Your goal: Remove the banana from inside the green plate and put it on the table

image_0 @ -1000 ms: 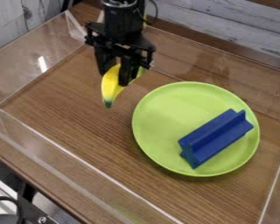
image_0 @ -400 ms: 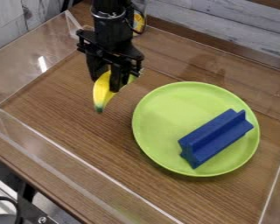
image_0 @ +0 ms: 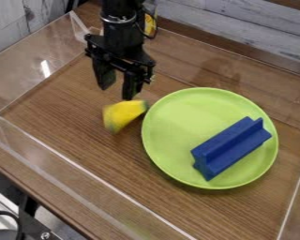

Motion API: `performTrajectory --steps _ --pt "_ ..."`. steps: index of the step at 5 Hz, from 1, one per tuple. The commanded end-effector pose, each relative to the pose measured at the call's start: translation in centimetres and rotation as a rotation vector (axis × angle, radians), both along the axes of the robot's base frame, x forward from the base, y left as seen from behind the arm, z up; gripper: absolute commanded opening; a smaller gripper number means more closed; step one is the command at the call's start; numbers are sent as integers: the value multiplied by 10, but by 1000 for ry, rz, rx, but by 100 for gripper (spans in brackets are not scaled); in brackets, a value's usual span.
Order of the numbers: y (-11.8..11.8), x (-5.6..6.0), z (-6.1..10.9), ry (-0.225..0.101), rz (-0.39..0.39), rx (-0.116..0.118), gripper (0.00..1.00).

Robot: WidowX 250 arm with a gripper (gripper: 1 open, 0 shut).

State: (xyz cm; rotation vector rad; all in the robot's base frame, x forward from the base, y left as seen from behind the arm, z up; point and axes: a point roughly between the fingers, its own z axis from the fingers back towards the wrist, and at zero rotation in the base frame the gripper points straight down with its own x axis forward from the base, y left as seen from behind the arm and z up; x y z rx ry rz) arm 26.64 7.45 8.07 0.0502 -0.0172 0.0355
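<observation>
Lying blurred on the table [image_0: 52,122] beside the green plate [image_0: 178,117], the banana [image_0: 123,113], fingers [image_0: 106,73] parted, empty

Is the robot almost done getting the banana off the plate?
Nearly. The banana is out of the green plate, which now holds only the blue block. The gripper stands open above the banana, which looks blurred beside the plate's left rim, down at the table. Whether it has come to rest is hard to tell. What is left: the banana lying settled and the arm pulling away.
</observation>
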Motion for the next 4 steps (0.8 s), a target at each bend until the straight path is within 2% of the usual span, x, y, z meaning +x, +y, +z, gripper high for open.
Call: performTrajectory --steps 1,3,4 --pt "2 11 12 -48 -13 17 0" --pt "1 16 16 -61 -34 18 0" --pt "0 14 14 -62 -58 19 100"
